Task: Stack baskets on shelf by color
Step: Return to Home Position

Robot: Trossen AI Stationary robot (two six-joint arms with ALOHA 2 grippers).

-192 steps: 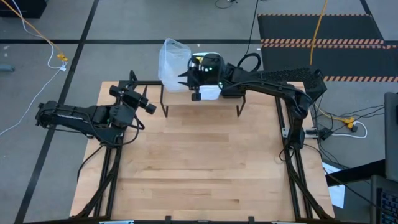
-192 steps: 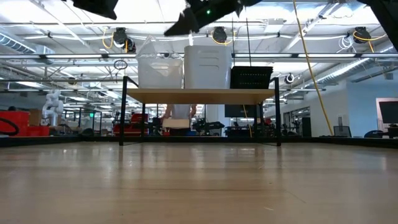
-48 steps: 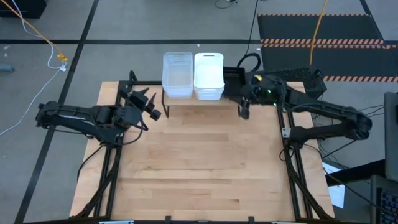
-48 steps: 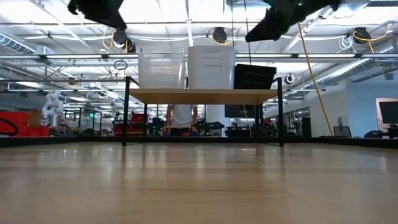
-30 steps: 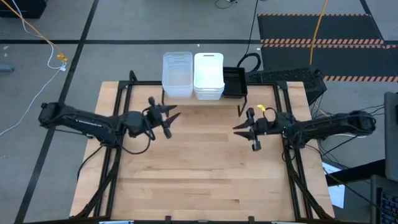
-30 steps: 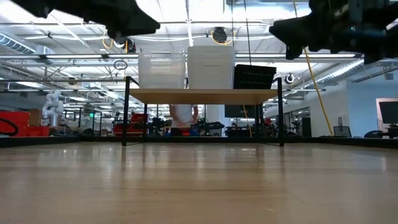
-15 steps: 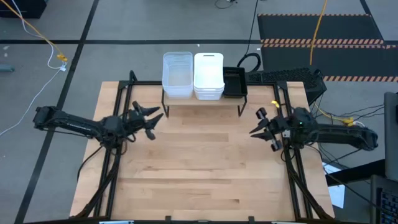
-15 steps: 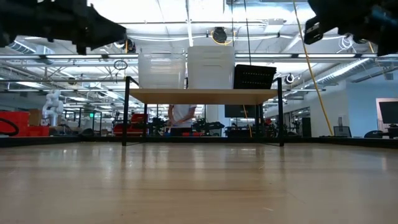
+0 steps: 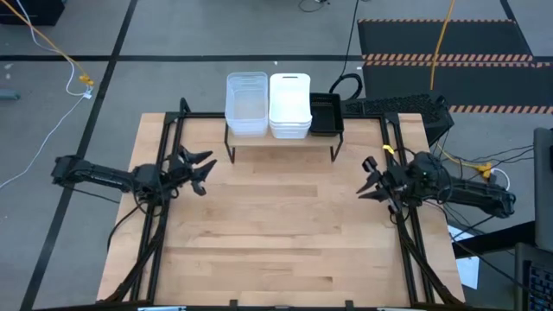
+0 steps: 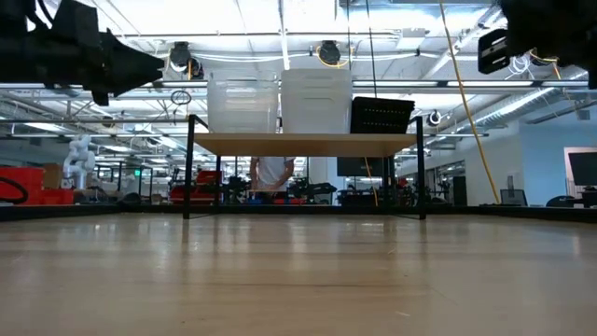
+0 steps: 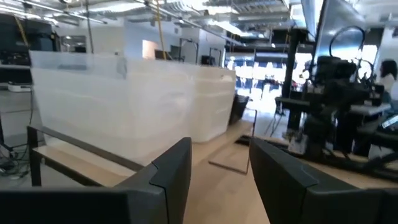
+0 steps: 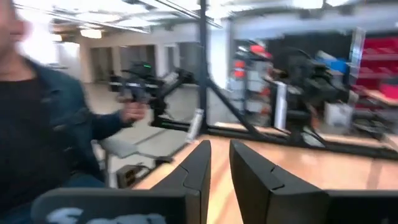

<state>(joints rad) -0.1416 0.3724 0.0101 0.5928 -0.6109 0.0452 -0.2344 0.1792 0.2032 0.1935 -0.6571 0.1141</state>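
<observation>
If an arm swings wide: clear baskets (image 9: pixel 246 104) on shelf (image 10: pixel 303 143), desk's (image 9: pixel 276 233) far edge, could topple.
Left gripper (image 9: pixel 206 171): fingers spread, empty, left edge.
Right gripper (image 9: pixel 365 179): fingers slightly parted, empty, right edge.

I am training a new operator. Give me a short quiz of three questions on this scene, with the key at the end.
1. True or false: the right gripper holds a basket.
2. Choose one: the stack at the end of the shelf nearest the left gripper is A) black, B) white, C) clear.
3. Fill in: the middle stack on the shelf is ____.

Key
1. False. Its jaws are open and hold nothing.
2. C, the clear baskets.
3. White. The white baskets stand between the clear ones and the black baskets.
</observation>
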